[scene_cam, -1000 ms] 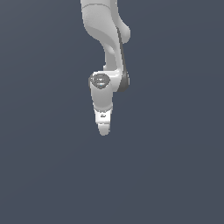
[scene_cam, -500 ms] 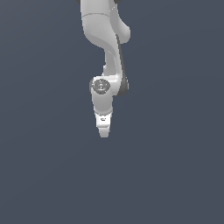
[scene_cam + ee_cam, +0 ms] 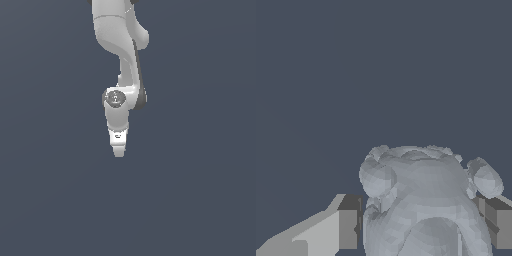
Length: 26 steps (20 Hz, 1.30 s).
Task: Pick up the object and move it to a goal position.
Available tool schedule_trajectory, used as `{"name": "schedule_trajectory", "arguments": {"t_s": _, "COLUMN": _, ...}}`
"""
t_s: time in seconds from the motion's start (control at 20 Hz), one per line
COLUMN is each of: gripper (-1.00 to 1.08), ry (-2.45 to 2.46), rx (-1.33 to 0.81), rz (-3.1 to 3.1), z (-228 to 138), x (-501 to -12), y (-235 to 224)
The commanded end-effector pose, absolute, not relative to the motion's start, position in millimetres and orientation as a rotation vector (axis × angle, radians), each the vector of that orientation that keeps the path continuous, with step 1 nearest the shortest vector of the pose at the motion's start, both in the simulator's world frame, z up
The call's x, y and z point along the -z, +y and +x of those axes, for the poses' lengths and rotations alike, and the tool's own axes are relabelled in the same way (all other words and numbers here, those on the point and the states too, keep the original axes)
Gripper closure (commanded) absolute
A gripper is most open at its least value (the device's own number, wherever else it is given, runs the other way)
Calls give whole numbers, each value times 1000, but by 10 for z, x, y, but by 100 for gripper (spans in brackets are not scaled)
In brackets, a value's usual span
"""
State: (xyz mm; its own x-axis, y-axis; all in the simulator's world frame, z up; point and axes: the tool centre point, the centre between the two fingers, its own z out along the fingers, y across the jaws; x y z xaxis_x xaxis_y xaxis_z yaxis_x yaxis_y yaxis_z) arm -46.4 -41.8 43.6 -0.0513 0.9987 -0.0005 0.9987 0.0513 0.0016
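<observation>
The gripper [image 3: 418, 230] pinches the lumpy object [image 3: 423, 200] between its fingers [image 3: 341, 227]; carry it slowly, grip steady

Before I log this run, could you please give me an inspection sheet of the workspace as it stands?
Surface: plain dark grey-blue ground in both views; no edges or markings seen.
Job's things: lumpy grey-blue object sits between the fingers in the wrist view; not visible in the exterior view. No goal marker seen.
Clutter: nothing seen.
Grippers: gripper points down; a finger stands on each side of the object, appearing to touch it. Whether it is lifted cannot be told.
Cables: nothing seen.
Surroundings: only the white arm coming from the top of the exterior view.
</observation>
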Motion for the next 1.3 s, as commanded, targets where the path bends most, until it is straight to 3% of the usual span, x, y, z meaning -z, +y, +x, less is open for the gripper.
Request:
{"name": "schedule_trajectory", "arguments": {"t_s": 0.0, "gripper": 108, "ry": 2277, "rx": -1, "rz": 2162, "z": -458, "x": -439, "y": -425}}
{"name": "schedule_trajectory", "arguments": {"t_s": 0.5, "gripper": 108, "ry": 2277, "rx": -2, "rz": 2163, "z": -226, "x": -591, "y": -704}}
{"name": "schedule_trajectory", "arguments": {"t_s": 1.25, "gripper": 108, "ry": 2278, "rx": -3, "rz": 2164, "z": 469, "x": -1022, "y": -1514}}
